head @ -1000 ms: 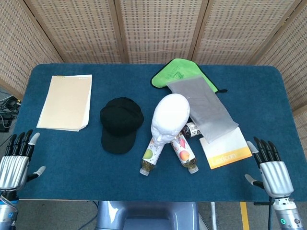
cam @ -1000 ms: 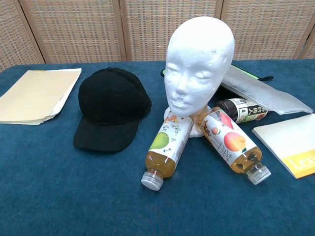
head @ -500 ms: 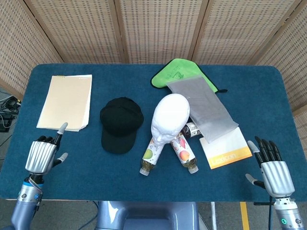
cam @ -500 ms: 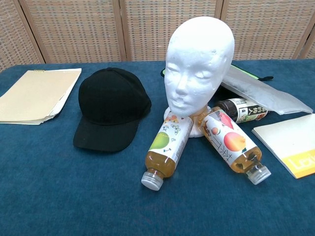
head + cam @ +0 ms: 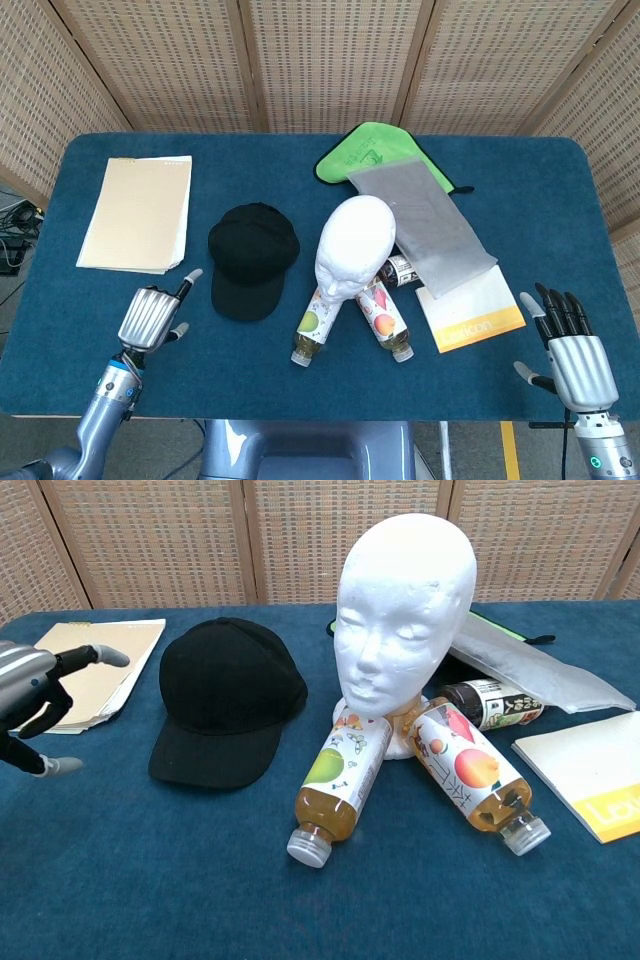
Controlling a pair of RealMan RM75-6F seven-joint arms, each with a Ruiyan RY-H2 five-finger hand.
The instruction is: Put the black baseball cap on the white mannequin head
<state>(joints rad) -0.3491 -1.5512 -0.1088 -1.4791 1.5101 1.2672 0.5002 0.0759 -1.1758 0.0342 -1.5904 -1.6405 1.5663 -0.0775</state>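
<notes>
The black baseball cap [image 5: 252,255] lies flat on the blue table, brim toward me, just left of the white mannequin head [image 5: 352,245]. In the chest view the cap [image 5: 228,695] sits beside the upright head [image 5: 405,610], whose top is bare. My left hand [image 5: 155,315] hovers over the table a short way left of the cap's brim and holds nothing. One finger points toward the cap while the thumb stands apart; it shows at the left edge in the chest view [image 5: 30,695]. My right hand [image 5: 575,355] is open at the table's near right edge, far from both.
Two juice bottles [image 5: 340,780] [image 5: 470,775] lie against the head's base, with a dark bottle [image 5: 495,702] behind. A beige paper stack [image 5: 140,212] lies far left. A green cloth [image 5: 375,155], a grey bag [image 5: 425,225] and a white-and-yellow notebook [image 5: 470,310] lie to the right.
My left hand has moved from the near left corner rightward and forward toward the cap, entering the chest view. The right hand has barely shifted; the cap and head are unmoved.
</notes>
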